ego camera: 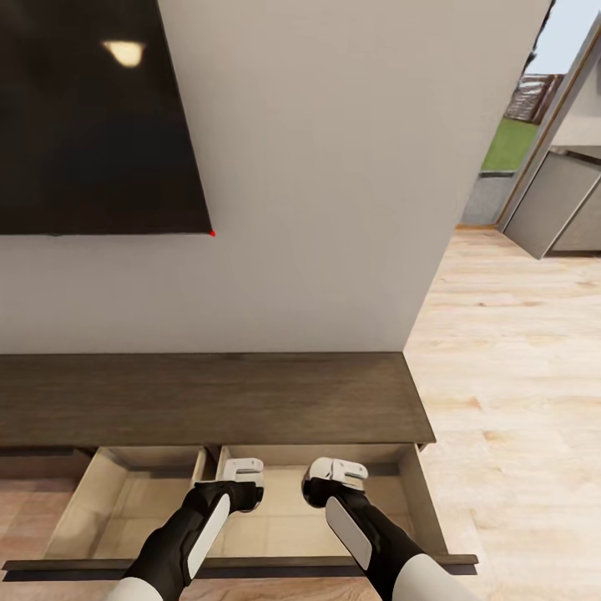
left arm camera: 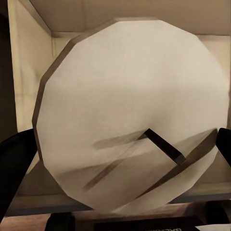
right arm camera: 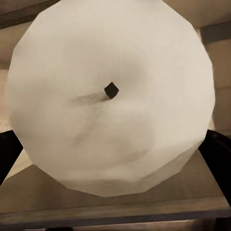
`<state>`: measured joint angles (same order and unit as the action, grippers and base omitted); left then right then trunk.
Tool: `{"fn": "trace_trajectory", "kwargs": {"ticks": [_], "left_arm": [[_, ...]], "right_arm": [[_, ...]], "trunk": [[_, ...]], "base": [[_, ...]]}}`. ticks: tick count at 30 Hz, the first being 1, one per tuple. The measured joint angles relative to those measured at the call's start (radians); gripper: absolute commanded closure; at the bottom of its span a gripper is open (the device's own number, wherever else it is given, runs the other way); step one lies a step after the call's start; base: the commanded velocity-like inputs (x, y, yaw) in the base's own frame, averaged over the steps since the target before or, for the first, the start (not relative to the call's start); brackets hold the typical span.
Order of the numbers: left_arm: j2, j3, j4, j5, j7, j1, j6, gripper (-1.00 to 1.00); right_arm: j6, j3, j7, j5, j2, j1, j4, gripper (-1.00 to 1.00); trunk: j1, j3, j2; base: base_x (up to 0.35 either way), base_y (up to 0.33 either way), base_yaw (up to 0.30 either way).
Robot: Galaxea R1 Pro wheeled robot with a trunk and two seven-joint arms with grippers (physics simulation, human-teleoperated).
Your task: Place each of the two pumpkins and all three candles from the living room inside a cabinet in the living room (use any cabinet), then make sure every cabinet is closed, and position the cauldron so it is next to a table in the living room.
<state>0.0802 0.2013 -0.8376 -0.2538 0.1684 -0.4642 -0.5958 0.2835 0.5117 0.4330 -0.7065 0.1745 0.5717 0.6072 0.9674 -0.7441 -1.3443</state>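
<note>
Both arms reach down over the open drawer (ego camera: pixel 275 501) of the cabinet (ego camera: pixel 209 396), which stands below the wall-mounted TV (ego camera: pixel 92 117). The left tool (ego camera: pixel 242 472) is closed around a pale candle (left arm camera: pixel 130 115) with a dark wick. The right tool (ego camera: pixel 335 472) likewise grips a second candle (right arm camera: pixel 110 96), both held above the drawer's beige interior.

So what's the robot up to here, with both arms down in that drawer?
It is putting candles away. Both arms reach over the open drawer of the dark wood cabinet under the wall screen. The left gripper holds one pale round candle, its dark wick tilted sideways, and the right gripper holds another candle. Neither candle is set down yet.
</note>
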Motion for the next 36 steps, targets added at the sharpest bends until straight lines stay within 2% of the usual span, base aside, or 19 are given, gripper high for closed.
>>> {"fn": "trace_trajectory", "kwargs": {"ticks": [36], "left_arm": [[-0.001,-0.001,-0.004,0.003,0.000,0.001,0.001,1.00]], "right_arm": [[-0.005,0.000,-0.010,0.003,0.000,0.000,0.000,1.00]], "trunk": [[0.138,-0.113,-0.252]], "base": [[0.000,0.000,0.000]]}}
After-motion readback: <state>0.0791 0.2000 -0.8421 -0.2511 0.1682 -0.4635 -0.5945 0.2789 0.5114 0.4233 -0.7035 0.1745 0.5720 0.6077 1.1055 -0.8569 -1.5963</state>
